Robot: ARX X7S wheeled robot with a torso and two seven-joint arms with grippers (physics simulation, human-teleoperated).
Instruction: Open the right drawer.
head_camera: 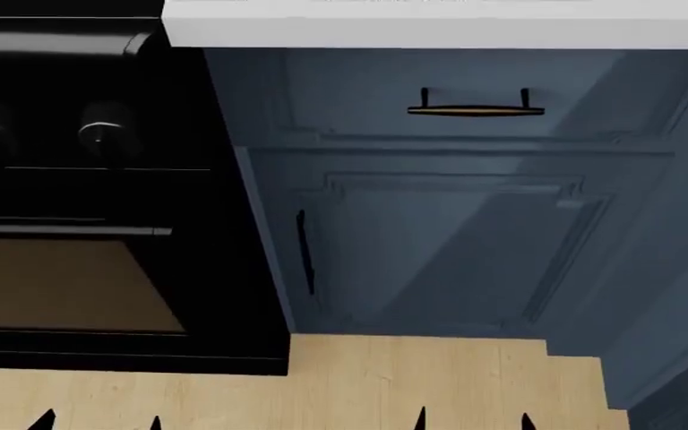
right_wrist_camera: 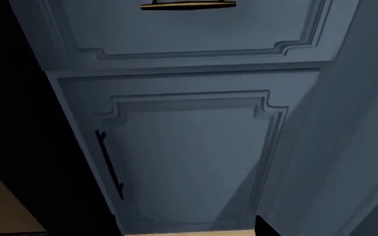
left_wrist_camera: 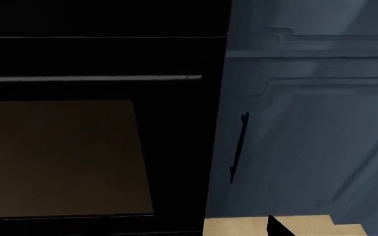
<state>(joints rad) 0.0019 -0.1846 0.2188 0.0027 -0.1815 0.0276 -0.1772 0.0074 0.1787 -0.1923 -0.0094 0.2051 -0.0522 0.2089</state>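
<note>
The right drawer (head_camera: pixel 356 94) is a wide, shallow blue-grey panel under the white countertop, shut flush. Its brass bar handle (head_camera: pixel 476 110) sits on two dark posts. In the right wrist view the drawer front (right_wrist_camera: pixel 182 29) and the handle (right_wrist_camera: pixel 187 5) show at the frame edge. My left gripper (head_camera: pixel 99 423) and right gripper (head_camera: pixel 473 421) show only as dark fingertips at the bottom of the head view, set apart, empty, low and well short of the drawer. Two fingertips show in the right wrist view and two fingertips (left_wrist_camera: pixel 277 227) in the left wrist view.
A taller blue-grey cabinet door (head_camera: pixel 440 251) with a dark vertical handle (head_camera: pixel 305 253) is below the drawer. A black oven front (head_camera: pixel 69 269) with two knobs (head_camera: pixel 107 128) stands to the left. The floor (head_camera: pixel 416 385) is light wood. A blue-grey side panel (head_camera: pixel 679 305) juts out on the right.
</note>
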